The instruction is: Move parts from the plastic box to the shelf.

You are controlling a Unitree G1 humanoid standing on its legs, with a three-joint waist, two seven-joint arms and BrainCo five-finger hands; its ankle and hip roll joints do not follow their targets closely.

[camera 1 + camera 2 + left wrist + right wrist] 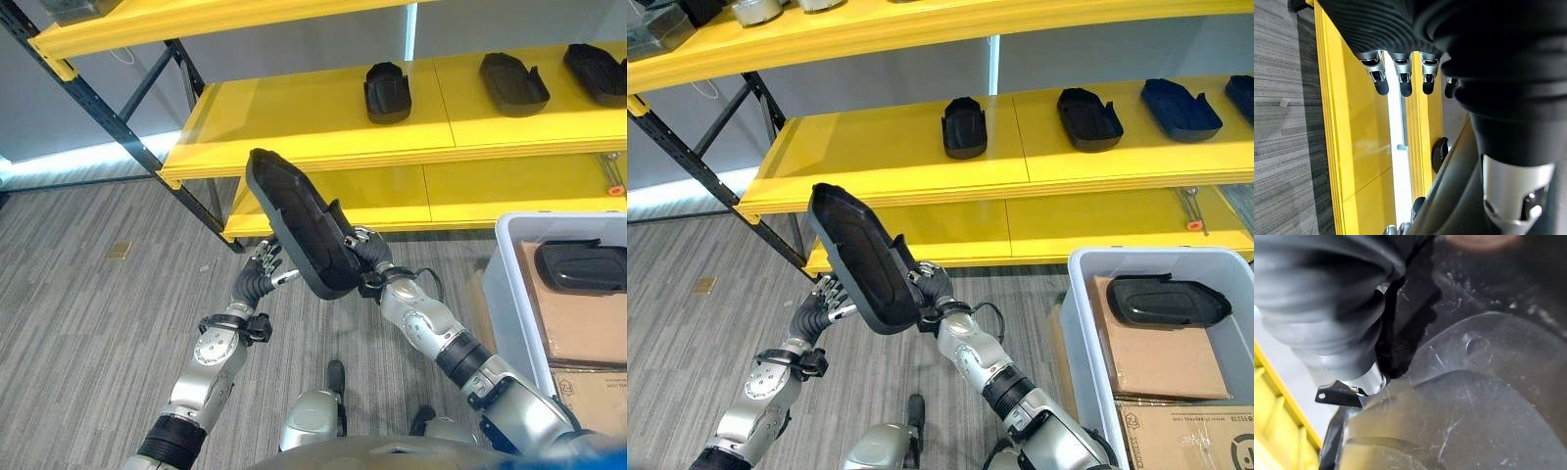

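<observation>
The long black moulded plastic part stands tilted above the right hand, which grasps its lower end. The left hand, fingers relaxed, waits beside it. The part looks stiff and light, so a rim hold seems best.

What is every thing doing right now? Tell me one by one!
Held black part: up in the air, tilted, in front of the shelf.
Right hand: curled round the held part's lower end.
Left hand: fingers relaxed, at the part's underside.
Parts on the shelf: lying flat in a row.
Plastic box: open, on the floor.
Part in the box: lying on cardboard, untouched.
</observation>
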